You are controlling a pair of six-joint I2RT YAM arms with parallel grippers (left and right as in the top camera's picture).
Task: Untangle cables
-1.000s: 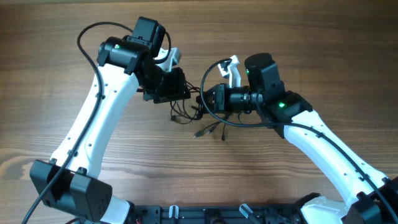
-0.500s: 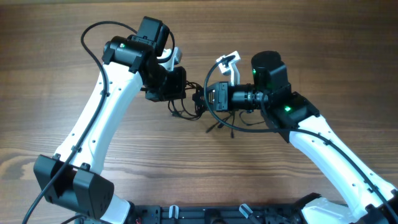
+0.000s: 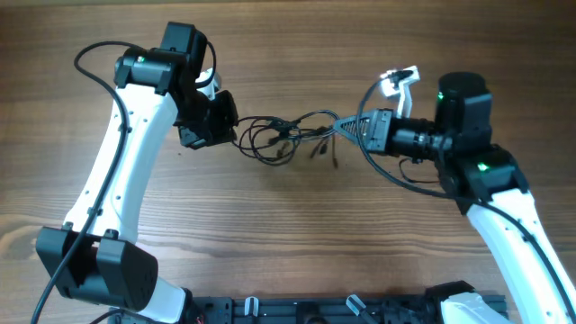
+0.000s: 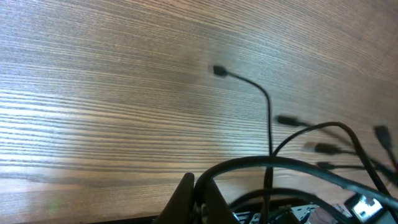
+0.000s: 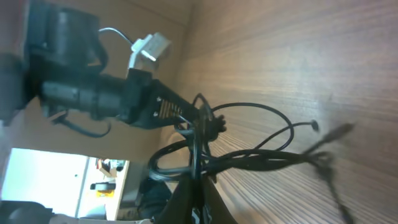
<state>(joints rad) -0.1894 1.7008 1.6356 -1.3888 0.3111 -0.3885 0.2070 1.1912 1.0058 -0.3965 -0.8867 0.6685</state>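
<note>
Between the two arms, well above the brown wooden tabletop (image 3: 270,243), the thin black cables (image 3: 286,135) with small silvery plug ends hang as a loose bundle, stretched from left to right. The left pincer (image 3: 227,128) holds the left end of the bundle and the right pincer (image 3: 349,130) holds the right end. In both wrist views the fingers (image 4: 189,199) look closed together on the cords, with no gap that I can see.

The step in hand, as I judge it, is to pull the bundle apart. To do it well, both arms should move away from each other slowly and at the same height. Then the loops (image 3: 265,144) near the left pincer can slide open and not tighten into a knot. If the crossing in the middle becomes tight, it is better to give slack and take another cord than to pull harder. The loose plug ends (image 3: 321,151) should be left free to fall out.

Some things are hard to see. From above, both pincers are dark and hide the exact place of the grip. I cannot tell how many cords each one holds, nor how many cables there are. The left wrist view is blurred at its right side, and the right wrist view shows the crossing (image 5: 202,124) only as a dark mass.
</note>
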